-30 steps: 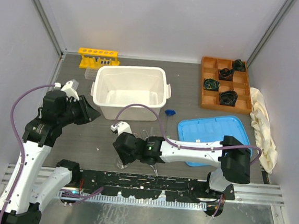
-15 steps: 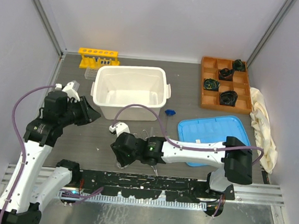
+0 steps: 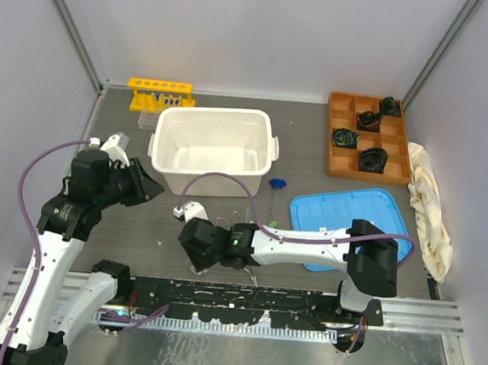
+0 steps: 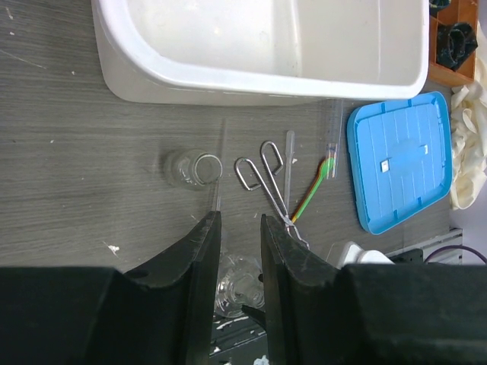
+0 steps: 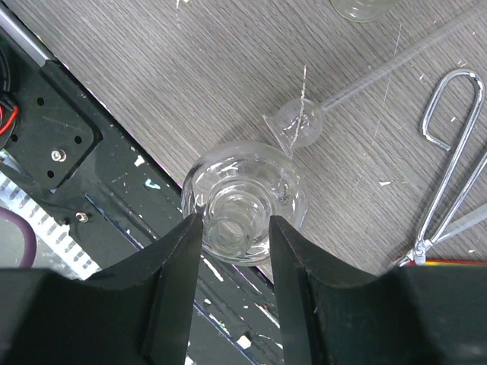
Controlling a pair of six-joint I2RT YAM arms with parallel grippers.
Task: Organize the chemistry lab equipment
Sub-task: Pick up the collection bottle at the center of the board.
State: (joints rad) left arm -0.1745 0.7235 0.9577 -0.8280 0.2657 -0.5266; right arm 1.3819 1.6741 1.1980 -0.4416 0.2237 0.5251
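R gripper (image 5: pixel 233 232): jaws parted, one each side of the neck of the upright flask (image 5: pixel 251 176). No clamp seen, flask not lifted. Reads as lining up a neck pinch, since the body is too round and slick for the pads.
Flask loc: near table edge, just short of the black base plate. Tipping or sliding off is the risk if nudged.
L gripper (image 4: pixel 240 228): empty, fingers a little apart, held off the table L of the white tub (image 3: pixel 168 120). Prob. parked clear so R arm has room.
Loose kit: 2nd flask (image 4: pixel 192 168) on its side, metal tongs (image 4: pixel 262 179) and green spatula (image 4: pixel 316 182) flat on the table betw. the tub and the arm bases, just beyond R gripper.
Racks: yellow rack (image 3: pixel 160 85) at back wall, clear plastic rack (image 3: pixel 147 121) tucked beside the tub's far-L corner.
Blue lid (image 3: pixel 344 210): off, flat, R of the tub, so the tub is open to load.
Chg vs 1 s ago: R wrist shifted L and slightly nearer the bases, now over the flask. L arm approx. same pose. Kit, tub and lid unmoved.
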